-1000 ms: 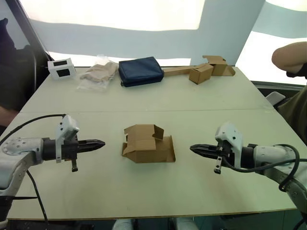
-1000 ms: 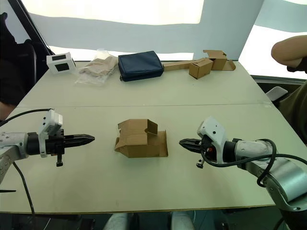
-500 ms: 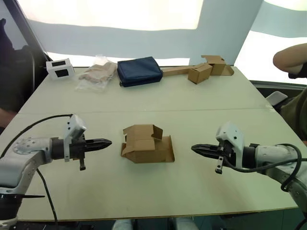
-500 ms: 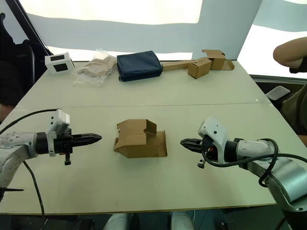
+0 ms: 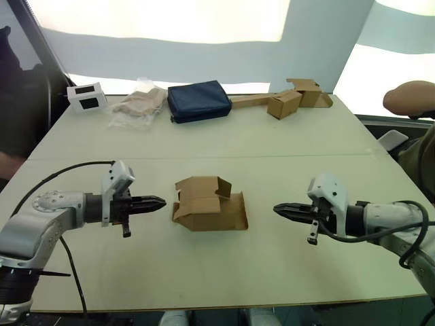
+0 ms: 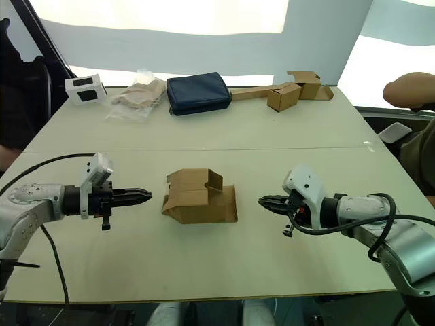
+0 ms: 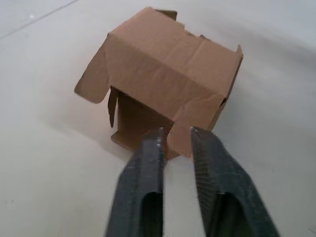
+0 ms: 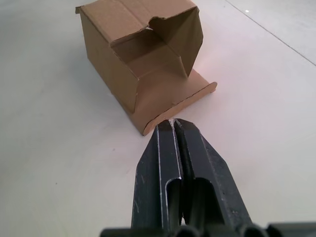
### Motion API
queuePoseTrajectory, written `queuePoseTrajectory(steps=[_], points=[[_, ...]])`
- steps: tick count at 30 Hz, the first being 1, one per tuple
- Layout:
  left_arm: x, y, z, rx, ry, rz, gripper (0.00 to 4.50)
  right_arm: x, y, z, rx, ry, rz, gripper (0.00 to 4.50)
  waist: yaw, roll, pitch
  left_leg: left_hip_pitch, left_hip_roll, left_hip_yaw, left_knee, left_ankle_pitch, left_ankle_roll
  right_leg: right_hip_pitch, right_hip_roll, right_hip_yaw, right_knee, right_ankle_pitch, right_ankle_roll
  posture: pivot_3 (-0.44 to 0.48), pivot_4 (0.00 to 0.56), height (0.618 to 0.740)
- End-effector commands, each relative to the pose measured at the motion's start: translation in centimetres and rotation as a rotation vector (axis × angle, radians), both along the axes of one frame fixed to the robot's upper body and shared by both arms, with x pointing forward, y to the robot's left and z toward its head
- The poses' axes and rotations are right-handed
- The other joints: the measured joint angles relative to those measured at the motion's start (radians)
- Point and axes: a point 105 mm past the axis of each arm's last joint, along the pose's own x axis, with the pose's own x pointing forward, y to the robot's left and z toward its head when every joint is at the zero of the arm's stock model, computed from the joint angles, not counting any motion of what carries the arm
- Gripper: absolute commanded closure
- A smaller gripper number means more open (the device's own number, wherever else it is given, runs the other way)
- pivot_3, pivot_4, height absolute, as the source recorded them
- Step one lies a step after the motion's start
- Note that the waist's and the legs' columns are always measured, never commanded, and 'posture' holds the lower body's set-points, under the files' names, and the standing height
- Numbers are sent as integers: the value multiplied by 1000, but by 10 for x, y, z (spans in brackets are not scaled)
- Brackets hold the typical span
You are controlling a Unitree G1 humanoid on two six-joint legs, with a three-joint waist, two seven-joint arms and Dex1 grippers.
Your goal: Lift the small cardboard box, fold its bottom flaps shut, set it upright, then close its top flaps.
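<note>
I have the small cardboard box [image 5: 209,204] lying on its side mid-worktop [image 5: 272,142], flaps splayed at both ends, between my two grippers. My left gripper [image 6: 146,196] points at one flapped end from just beside it, jaws a narrow slit apart and holding nothing. My right gripper [image 6: 262,201] faces the opposite, open end, a little farther off, jaws pressed together and empty. Along the far edge sit a navy pouch [image 5: 199,100] and other cardboard boxes [image 5: 296,96].
</note>
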Motion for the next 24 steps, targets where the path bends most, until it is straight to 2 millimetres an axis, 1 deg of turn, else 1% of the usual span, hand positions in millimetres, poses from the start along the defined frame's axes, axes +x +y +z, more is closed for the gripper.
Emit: queuePoseTrajectory(steps=[1,2,4,6,7,8,11,15,17,19,21,24], points=[[0,2,12,-80,53,28,1995,-3,6,9,16,-47,7,4500,1,0,0,0,0,0,0,0,0,0,0,0,0,0,0,0,150,740],[0,2,14,-123,88,38,1553,-3,8,9,23,-50,9,4500,1,0,0,0,0,0,0,0,0,0,0,0,0,0,0,0,150,740],[3,1,15,-215,166,57,851,-2,11,9,29,-60,7,4500,2,0,0,0,0,-1,0,0,0,0,0,0,1,0,0,0,150,740],[10,-1,21,-383,273,99,96,2,11,8,24,-75,-11,4500,5,0,0,0,0,-1,1,0,0,0,0,0,1,0,0,0,150,740],[12,-1,25,-455,330,112,96,4,11,10,16,-93,-25,4500,6,0,0,1,0,-1,1,0,0,1,0,0,2,0,0,0,150,740],[10,-6,24,-494,378,104,96,7,9,11,21,-102,-37,4500,3,-1,0,0,-1,-2,2,0,0,1,0,0,2,0,1,0,150,740],[5,-11,10,-512,500,111,96,7,9,11,6,-113,-48,4500,-2,-1,0,0,-1,-1,2,0,0,1,0,0,2,2,3,0,150,740],[8,-16,-10,-546,623,150,96,-1,8,5,-7,-103,-60,4500,3,-1,0,0,-1,-3,0,0,0,0,1,-1,3,2,3,0,150,740],[11,-18,-14,-565,651,160,96,-3,6,5,-10,-106,-72,4500,3,-1,0,0,-1,-4,0,0,0,0,1,-2,4,1,3,0,150,740],[15,-22,-20,-545,675,164,96,-3,6,9,3,-114,-82,4500,4,-1,0,0,-1,-4,1,0,-1,0,1,-2,5,1,2,0,150,740],[26,-26,-27,-577,695,186,96,-4,6,8,4,-120,-95,4500,6,-1,-1,1,-1,-4,1,2,-3,0,1,-2,5,0,0,0,150,740],[40,-41,-33,-609,713,175,96,-3,9,9,24,-128,-114,4500,8,-2,-1,1,-2,-4,2,2,-3,2,0,-2,5,0,0,0,150,740]])
